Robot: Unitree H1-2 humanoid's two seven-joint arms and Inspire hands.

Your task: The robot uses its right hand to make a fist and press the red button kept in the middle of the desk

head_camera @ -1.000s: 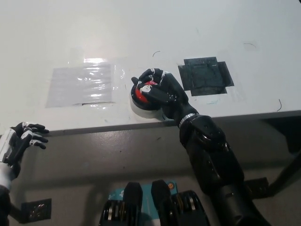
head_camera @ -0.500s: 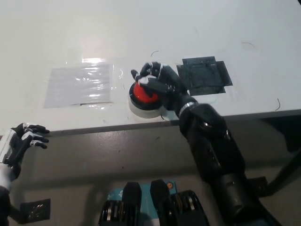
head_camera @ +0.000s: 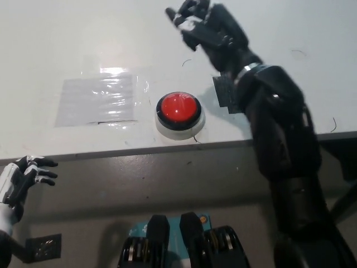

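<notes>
Although the right hand [head_camera: 207,25] hangs high above the desk [head_camera: 67,44], fingers curled into a loose fist on nothing, the red button [head_camera: 178,108] sits uncovered near the front edge. A descent from there could land off-centre, grazing its rim. Left hand [head_camera: 22,176] rests low, fingers apart. No writing is legible.

Bright overhead light; glare on the clear tape patch [head_camera: 97,100]; raised right robot hand [head_camera: 207,28] slightly blurred.

Clear plastic sheet [head_camera: 97,100] taped flat on desk, black tape patch [head_camera: 224,92] partly hidden, well apart
</notes>
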